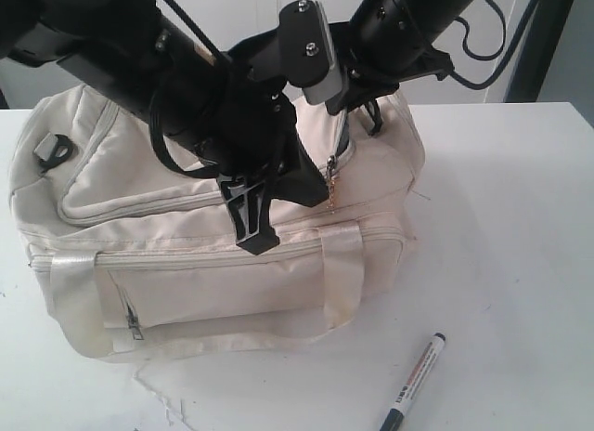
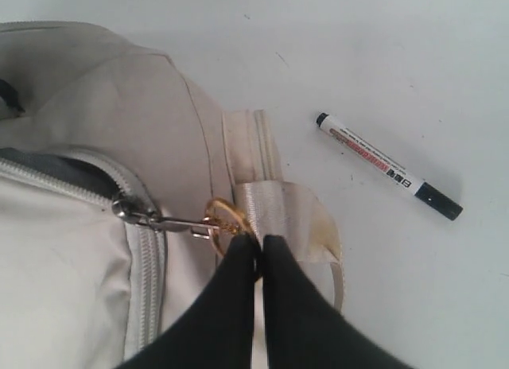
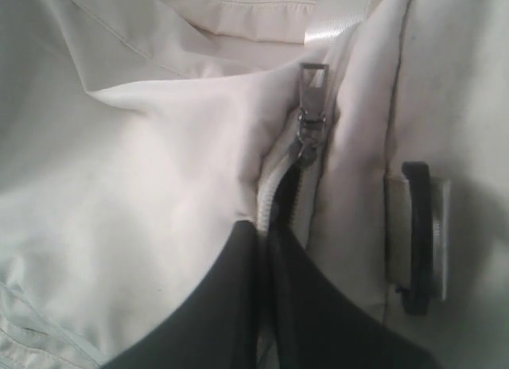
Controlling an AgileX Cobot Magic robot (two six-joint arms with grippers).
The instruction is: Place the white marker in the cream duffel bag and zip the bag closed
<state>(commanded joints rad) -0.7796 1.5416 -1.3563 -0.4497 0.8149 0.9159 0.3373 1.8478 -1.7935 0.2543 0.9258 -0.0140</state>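
The cream duffel bag (image 1: 213,282) lies on the table, its main zip slightly parted over dark lining. The white marker (image 1: 415,383) lies on the table in front of the bag's right end, clear of both arms; the left wrist view shows the marker (image 2: 387,164) beyond a handle strap (image 2: 274,206). My left gripper (image 2: 259,240) is shut on the gold ring (image 2: 219,214) of a metal zip pull (image 2: 155,219). My right gripper (image 3: 262,230) is shut on the bag's zip edge, just below another zip pull (image 3: 312,106). In the exterior view both arms crowd over the bag's top.
The white table (image 1: 520,245) stretches to the right of the bag and in front of it. A black strap clip (image 1: 54,150) sits on the bag's left end, and another clip (image 3: 417,238) is beside the right gripper. Black cables (image 1: 487,41) hang behind the right arm.
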